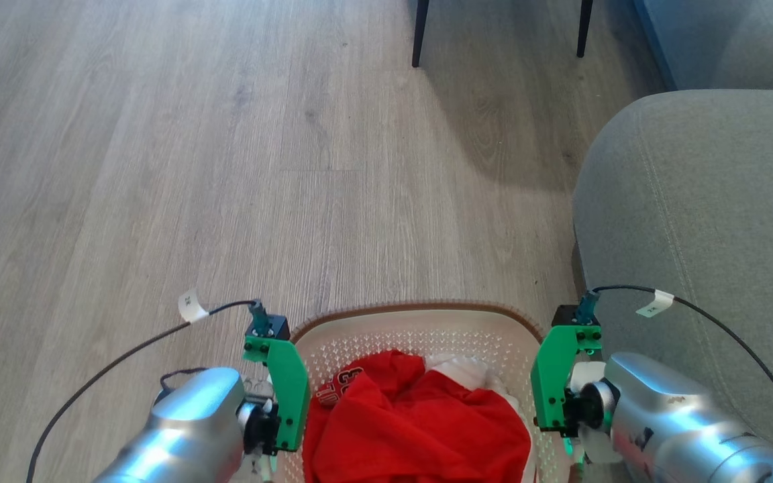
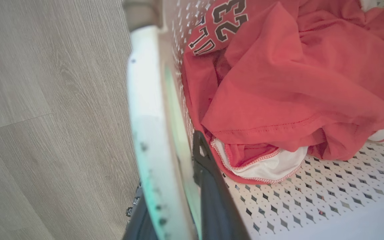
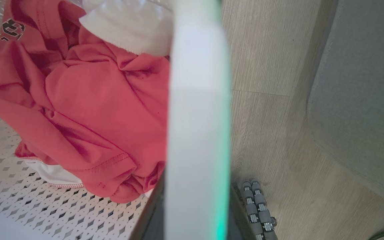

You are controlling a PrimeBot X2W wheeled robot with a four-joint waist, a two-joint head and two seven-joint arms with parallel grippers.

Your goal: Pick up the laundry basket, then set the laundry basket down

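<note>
Noted a small, rounded white plastic laundry basket with perforated walls and a brown woven-look rim, slung between the two grippers — one side handle in each. Found the left gripper closed narrow on the white left handle: one dark finger inside the wall, the other outside, handle pinched between the jaws. Saw the same at the right gripper — jaws drawn in against the white right handle, a dark finger on either flank. Logged a crumpled red jersey with "23" lettering just inward of the left jaws, right beside the inner finger, and a white garment ahead and inward of the right jaws, atop the red. Marked pale wood-plank floor outward of the left jaws. Marked a grey fabric sofa outward of the right jaws, near the basket. Could not tell whether the basket's base touched the floor.
</note>
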